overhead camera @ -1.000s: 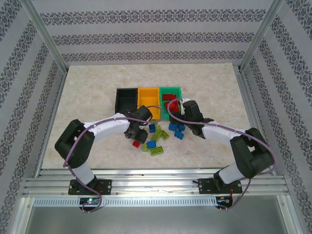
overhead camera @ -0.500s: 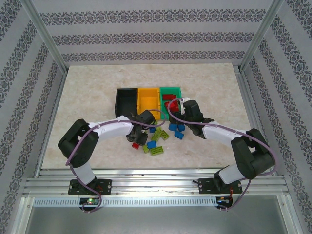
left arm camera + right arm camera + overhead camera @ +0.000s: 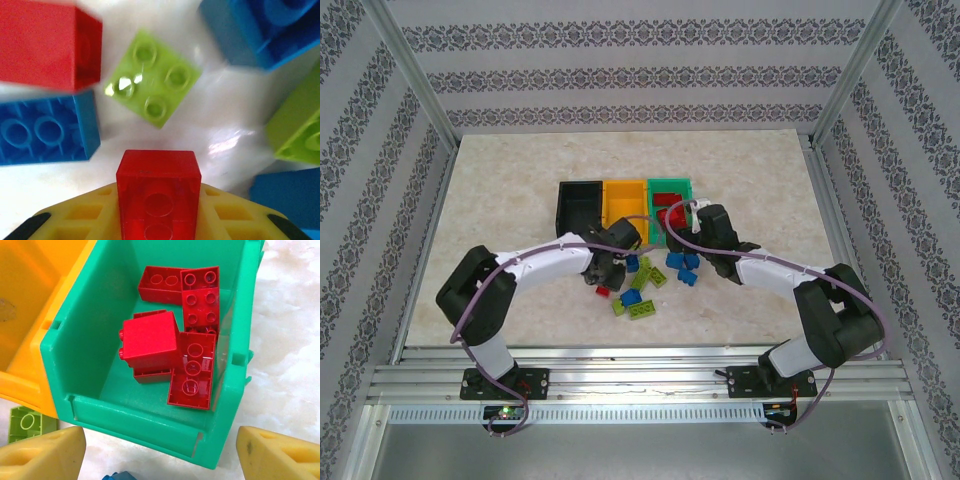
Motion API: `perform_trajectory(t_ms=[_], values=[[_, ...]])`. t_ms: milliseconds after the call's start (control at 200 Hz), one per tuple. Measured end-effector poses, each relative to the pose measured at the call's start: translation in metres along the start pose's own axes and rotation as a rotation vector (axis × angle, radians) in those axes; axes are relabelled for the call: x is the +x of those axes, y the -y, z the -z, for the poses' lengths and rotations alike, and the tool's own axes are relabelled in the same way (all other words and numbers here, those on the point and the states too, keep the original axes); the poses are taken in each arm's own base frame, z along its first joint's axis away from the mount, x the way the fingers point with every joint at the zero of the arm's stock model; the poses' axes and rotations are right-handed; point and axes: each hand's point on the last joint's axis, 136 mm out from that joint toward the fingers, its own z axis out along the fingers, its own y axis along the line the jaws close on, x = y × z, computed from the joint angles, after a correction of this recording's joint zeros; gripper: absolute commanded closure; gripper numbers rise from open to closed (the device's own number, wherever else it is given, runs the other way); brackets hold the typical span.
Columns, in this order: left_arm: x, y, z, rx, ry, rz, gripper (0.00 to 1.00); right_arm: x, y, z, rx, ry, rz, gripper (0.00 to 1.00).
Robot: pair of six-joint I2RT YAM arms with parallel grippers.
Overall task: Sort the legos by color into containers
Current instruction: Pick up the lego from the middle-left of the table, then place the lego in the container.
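Left gripper (image 3: pixel 606 268) is pinched tight on a small red brick (image 3: pixel 158 192), down at the left edge of the loose blue and lime legos (image 3: pixel 650 285) scattered just near of the bins. Right gripper (image 3: pixel 160 457) hangs spread wide over the green bin (image 3: pixel 75 345), where several red bricks (image 3: pixel 175 335) lie. The orange-yellow bin (image 3: pixel 625 198) touches its left side, with the black bin (image 3: pixel 578 203) left of that, all on the marbled table (image 3: pixel 500 180).
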Motion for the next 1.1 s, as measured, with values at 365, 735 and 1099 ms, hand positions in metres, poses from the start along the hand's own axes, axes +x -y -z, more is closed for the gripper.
perform_trajectory(t_ms=[365,735,1099], values=[[-0.132,0.046,0.065,0.115,0.281,0.012,0.65,0.000,0.047,0.015,0.036,0.063,-0.199,0.21],[-0.246,0.059,0.038,0.130,0.334,0.023,0.60,-0.002,0.075,0.023,0.018,0.112,-0.376,0.21],[-0.252,0.030,0.018,0.058,0.269,0.036,0.41,-0.005,0.069,0.023,-0.022,0.118,-0.394,0.21]])
